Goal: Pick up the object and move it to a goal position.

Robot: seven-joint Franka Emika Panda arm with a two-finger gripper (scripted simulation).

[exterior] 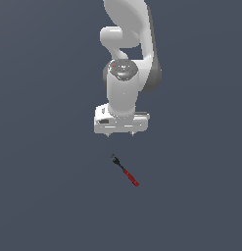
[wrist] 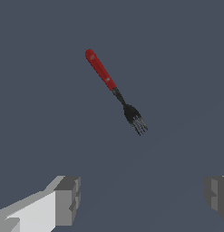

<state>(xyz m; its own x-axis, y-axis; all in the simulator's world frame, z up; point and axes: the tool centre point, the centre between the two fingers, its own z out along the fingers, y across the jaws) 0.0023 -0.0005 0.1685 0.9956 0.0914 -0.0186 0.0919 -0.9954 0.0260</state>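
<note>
The object (exterior: pixel 125 170) is a tiny fork-like tool with a red handle and a black forked head, lying flat on the dark grey surface. In the wrist view the object (wrist: pixel 114 90) lies diagonally, well clear of both fingertips. My gripper (exterior: pixel 120 134) hangs above the object, a little behind it in the exterior view, pointing straight down. Its fingers (wrist: pixel 68 199) stand wide apart with nothing between them, so the gripper (wrist: pixel 143 197) is open. The object touches neither finger.
The white arm (exterior: pixel 127 44) rises behind the gripper toward the top of the exterior view. A plain dark grey floor (exterior: pixel 44 196) surrounds the object on all sides. No goal marker shows.
</note>
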